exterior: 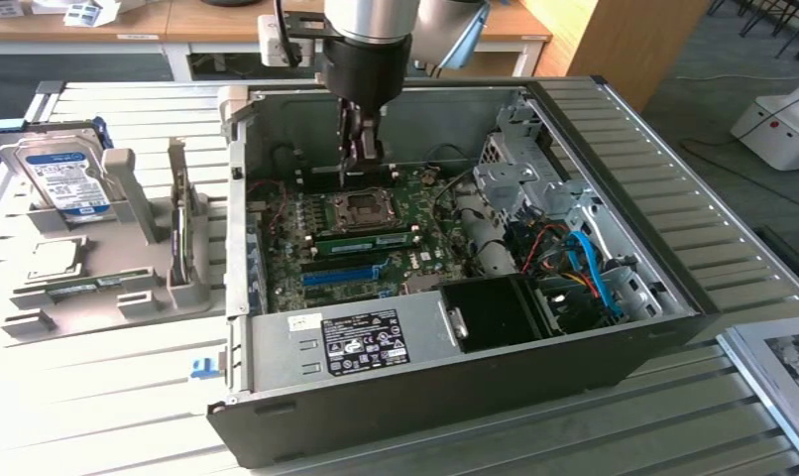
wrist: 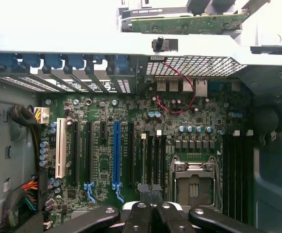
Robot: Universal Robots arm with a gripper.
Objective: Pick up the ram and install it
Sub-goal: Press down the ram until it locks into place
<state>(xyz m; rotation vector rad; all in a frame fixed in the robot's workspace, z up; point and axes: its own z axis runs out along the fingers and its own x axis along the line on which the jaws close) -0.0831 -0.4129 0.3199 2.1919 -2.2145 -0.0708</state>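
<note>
1 long green ram [exterior: 363, 239] stick lying seated on the motherboard [exterior: 360, 266], claw [exterior: 361, 151] closed, empty, hovering above.

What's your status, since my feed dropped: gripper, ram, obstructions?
Gripper shut, holding nothing, inside open dark computer case. Long green circuit-board ram stick lies in motherboard slot beside silver processor socket. Nothing between them.

An open computer case [exterior: 612, 327] lies on a slatted metal table [exterior: 109, 397], its motherboard [exterior: 373, 248] exposed with an empty processor socket [exterior: 361, 208] and a bright blue slot strip [exterior: 340, 275]. To the exterior view's left, a grey holder [exterior: 135, 288] carries an upright hard drive [exterior: 62, 174] and a square silver processor chip [exterior: 56, 260].
</note>
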